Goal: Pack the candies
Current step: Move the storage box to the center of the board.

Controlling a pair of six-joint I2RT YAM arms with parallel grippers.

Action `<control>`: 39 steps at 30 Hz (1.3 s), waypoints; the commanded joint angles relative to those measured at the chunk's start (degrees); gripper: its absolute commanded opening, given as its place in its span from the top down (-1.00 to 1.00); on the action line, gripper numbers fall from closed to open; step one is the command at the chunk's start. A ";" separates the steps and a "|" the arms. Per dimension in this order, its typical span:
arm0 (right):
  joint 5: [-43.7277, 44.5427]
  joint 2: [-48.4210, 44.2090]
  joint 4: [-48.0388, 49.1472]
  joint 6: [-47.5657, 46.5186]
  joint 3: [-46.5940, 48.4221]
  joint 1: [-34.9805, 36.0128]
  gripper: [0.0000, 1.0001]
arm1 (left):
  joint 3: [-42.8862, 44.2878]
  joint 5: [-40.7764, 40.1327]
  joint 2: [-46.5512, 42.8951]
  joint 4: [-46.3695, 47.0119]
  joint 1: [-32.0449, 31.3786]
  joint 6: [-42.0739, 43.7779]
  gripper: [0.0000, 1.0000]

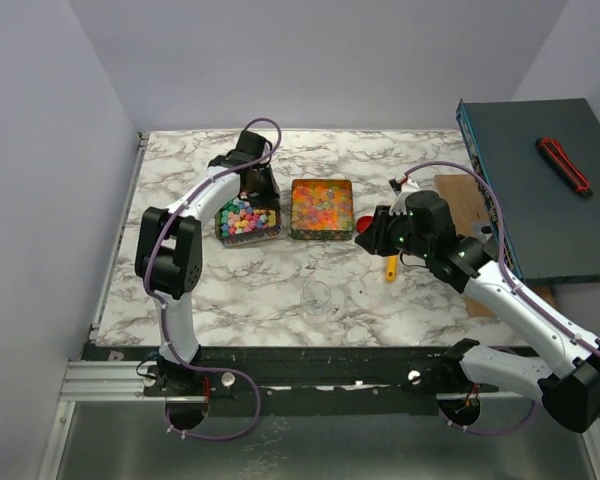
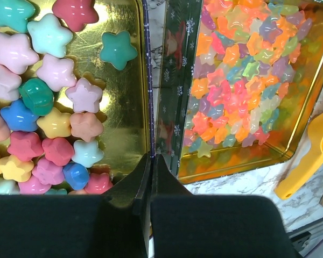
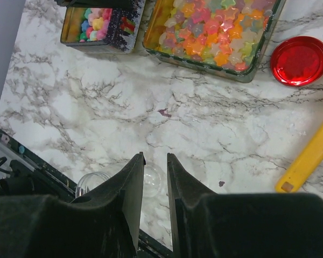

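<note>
Pastel star candies [image 2: 48, 102] fill the left gold tin [image 1: 248, 218]. Glossy jelly candies [image 2: 242, 80] fill the right tin [image 1: 322, 210], which also shows in the right wrist view [image 3: 215, 32]. My left gripper [image 2: 151, 157] is shut on the thin right wall of the pastel tin [image 2: 149, 80], and in the top view it [image 1: 257, 190] stands over that tin. My right gripper [image 3: 155, 156] is open a little and empty. It hovers over the marble above a clear jar [image 3: 151, 183], right of the jelly tin in the top view [image 1: 364, 240].
A red jar cap [image 3: 300, 61] and a yellow scoop [image 3: 307, 156] lie on the marble to the right of the jelly tin. The clear jar [image 1: 317, 300] stands near the front edge. A dark box [image 1: 550, 200] with a red-black tool [image 1: 563, 163] is at far right.
</note>
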 commanded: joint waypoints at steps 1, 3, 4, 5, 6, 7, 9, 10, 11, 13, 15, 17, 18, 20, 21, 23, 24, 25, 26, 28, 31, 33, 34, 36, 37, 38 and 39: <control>1.47 -0.94 -1.36 -0.60 -0.37 0.24 0.43 | 2.96 0.36 2.02 0.69 -0.55 -0.13 1.00; 1.67 -1.08 -1.63 -0.62 -0.47 0.28 0.43 | 3.34 -0.06 2.77 0.68 -0.81 -0.13 1.00; 1.76 -1.12 -1.84 -0.63 -0.46 0.28 0.43 | 3.41 -0.25 2.99 0.68 -0.91 -0.04 1.00; 1.84 -1.16 -1.89 -0.65 -0.52 0.28 0.43 | 3.50 -0.31 3.23 0.73 -0.99 -0.12 1.00; 1.94 -1.20 -1.84 -0.61 -0.57 0.27 0.43 | 3.53 -0.33 3.49 0.72 -1.05 -0.13 1.00; 2.00 -1.24 -1.84 -0.57 -0.71 0.28 0.43 | 3.57 -0.45 3.69 0.80 -1.14 -0.21 1.00; 2.03 -1.06 -1.63 -0.57 -1.04 0.28 0.42 | 3.43 -0.60 4.19 0.76 -1.36 -0.22 1.00; 1.95 -0.95 -1.49 -0.49 -1.13 0.24 0.42 | 3.27 -0.72 4.31 0.73 -1.45 -0.26 1.00; 1.85 -0.79 -1.28 -0.43 -1.28 0.21 0.41 | 3.00 -1.03 4.42 0.79 -1.53 -0.35 1.00; 1.76 -0.53 -1.00 -0.28 -1.53 0.28 0.39 | 2.51 -1.51 4.60 0.78 -1.62 -0.39 1.00; 1.67 -0.28 -1.05 -0.25 -1.38 0.28 0.38 | 2.02 -1.70 4.68 0.98 -1.63 -0.35 0.96; 1.76 -0.19 -1.19 -0.37 -1.20 0.28 0.38 | 1.67 -2.18 4.69 1.09 -1.63 -0.21 0.84; 1.97 -0.19 -1.19 -0.35 -1.16 0.28 0.38 | 1.50 -2.31 4.60 1.07 -1.64 -0.22 0.78; 2.36 -0.08 -1.29 -0.40 -1.03 0.28 0.37 | 1.21 -2.40 4.28 1.11 -1.65 -0.13 0.62; 2.46 -0.04 -1.38 -0.40 -0.86 0.28 0.35 | 1.03 -2.42 4.01 1.03 -1.68 -0.13 0.53; 2.76 0.01 -1.66 -0.42 -0.66 0.27 0.35 | 0.68 -2.39 3.47 1.16 -1.71 0.12 0.40; 2.88 0.11 -1.76 -0.39 -0.55 0.28 0.35 | 0.64 -2.49 3.29 1.07 -1.71 0.33 0.38; 2.97 0.06 -1.94 -0.42 -0.32 0.28 0.35 | 0.60 -2.58 3.01 1.09 -1.71 0.39 0.37; 3.12 0.19 -2.16 -0.48 -0.22 0.28 0.35 | 0.46 -2.62 2.74 1.05 -1.71 0.48 0.37; 3.54 0.19 -2.84 -0.51 0.34 0.26 0.34 | 0.23 -2.34 2.00 1.06 -1.71 0.49 0.36; 4.84 0.18 -4.00 -0.61 1.19 0.28 0.35 | -0.42 -2.38 0.08 1.03 -1.71 0.57 0.31; 6.62 0.24 -4.99 -0.61 1.68 0.28 0.34 | -1.46 -2.86 -1.74 1.03 -1.71 0.66 0.26; 7.58 0.36 -5.44 -0.66 1.94 0.28 0.33 | -1.94 -2.96 -2.78 1.04 -1.71 0.74 0.22; 8.48 0.88 -6.58 -0.65 2.40 0.28 0.26 | -2.92 -2.50 -4.44 1.04 -1.71 1.20 0.16; 9.05 1.07 -6.99 -0.58 2.58 0.23 0.21 | -3.48 -2.12 -5.34 1.05 -1.71 1.40 0.14; 9.51 1.25 -7.41 -0.47 2.76 0.28 0.18 | -4.20 -1.97 -6.42 1.03 -1.71 1.60 0.12; 10.34 1.34 -7.79 -0.33 2.91 0.21 0.13 | -5.22 -1.96 -7.51 1.04 -1.71 1.76 0.08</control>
